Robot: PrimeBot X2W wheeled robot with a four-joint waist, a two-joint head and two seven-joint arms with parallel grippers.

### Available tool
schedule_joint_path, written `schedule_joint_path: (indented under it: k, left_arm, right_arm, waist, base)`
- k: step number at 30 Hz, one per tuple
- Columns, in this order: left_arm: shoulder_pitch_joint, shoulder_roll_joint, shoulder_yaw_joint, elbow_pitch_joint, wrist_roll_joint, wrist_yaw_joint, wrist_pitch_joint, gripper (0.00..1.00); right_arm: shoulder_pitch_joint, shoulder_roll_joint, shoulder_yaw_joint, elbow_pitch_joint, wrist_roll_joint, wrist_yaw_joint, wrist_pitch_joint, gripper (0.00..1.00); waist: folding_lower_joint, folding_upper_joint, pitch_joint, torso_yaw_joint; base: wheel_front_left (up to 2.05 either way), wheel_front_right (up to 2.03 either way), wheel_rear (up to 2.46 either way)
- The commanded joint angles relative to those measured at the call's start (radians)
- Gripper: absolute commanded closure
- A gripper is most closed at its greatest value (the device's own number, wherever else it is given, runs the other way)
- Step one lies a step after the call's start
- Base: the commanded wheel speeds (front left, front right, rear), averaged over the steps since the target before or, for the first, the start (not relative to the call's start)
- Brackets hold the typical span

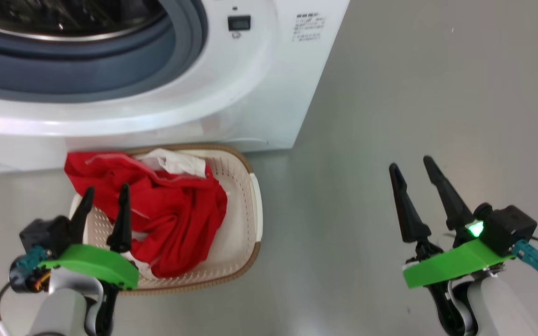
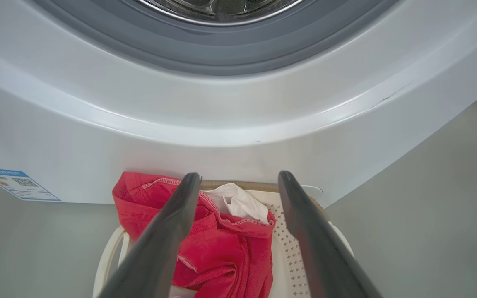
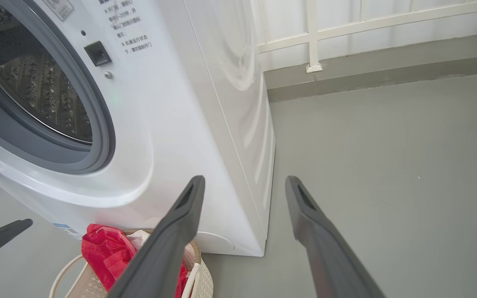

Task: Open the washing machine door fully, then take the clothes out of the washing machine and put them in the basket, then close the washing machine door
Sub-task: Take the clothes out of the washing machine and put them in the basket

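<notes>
Fingers: on your left gripper (image 1: 106, 190) they stand spread with nothing between them; on your right gripper (image 1: 410, 162) they are likewise spread and empty.

Findings, all placed from the washing machine (image 1: 259, 93):

1. The machine's round opening is bare, with the grey gasket (image 1: 110, 65) exposed; what can be seen of the steel drum (image 3: 35, 91) holds no red fabric, so I judge the unloading done.
2. The basket (image 1: 250, 224) sits on the floor hard against the foot of the machine's front, directly below the opening.
3. The clothes (image 1: 175, 210) lie heaped in that basket; one red fold hangs over the rim on the machine side, and a white part shows at the edge nearest the machine.
4. Your left gripper hangs just in front of the machine, above the basket's left end, fingers pointing at the machine's front; your right gripper is off the machine's right front corner, over bare floor, well apart from the basket.
5. The dark latch socket (image 1: 239, 22) is on the right of the opening; a small blue label sticker (image 2: 17, 184) is low on the front, to the left.

Assessment: only closing the washing machine door remains; I cannot tell where that door stands. With the socket on the right, I judge that it hinges on the left and hangs out to that side of the machine; your left arm is then the nearer, and the swing runs left to right across the opening. Watch the overhanging fold.
</notes>
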Motion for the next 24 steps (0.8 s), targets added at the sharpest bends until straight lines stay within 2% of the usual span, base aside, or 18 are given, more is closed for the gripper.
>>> schedule_joint_path:
  k: [1,16,24]
  left_arm:
    - [0.037,0.021,0.037,-0.039,0.017,-0.005,-0.005,0.0]
    - [0.201,0.0,0.063,-0.226,0.059,-0.005,-0.005,0.0]
    - [0.277,-0.005,0.076,-0.306,0.072,-0.005,-0.005,0.0]
  right_arm:
    - [0.029,0.001,0.022,-0.016,-0.016,0.008,-0.006,0.0]
    - [0.158,0.001,-0.008,0.007,-0.037,0.008,-0.006,0.0]
    - [0.206,0.001,-0.025,0.004,-0.045,0.008,-0.006,0.0]
  waist:
    - [0.0,-0.0001,-0.079,0.01]
    - [0.0,-0.0001,-0.265,0.029]
    - [0.0,-0.0001,-0.313,0.037]
  base:
    - [0.0,0.0,0.0]
    - [0.0,0.0,0.0]
    - [0.0,0.0,0.0]
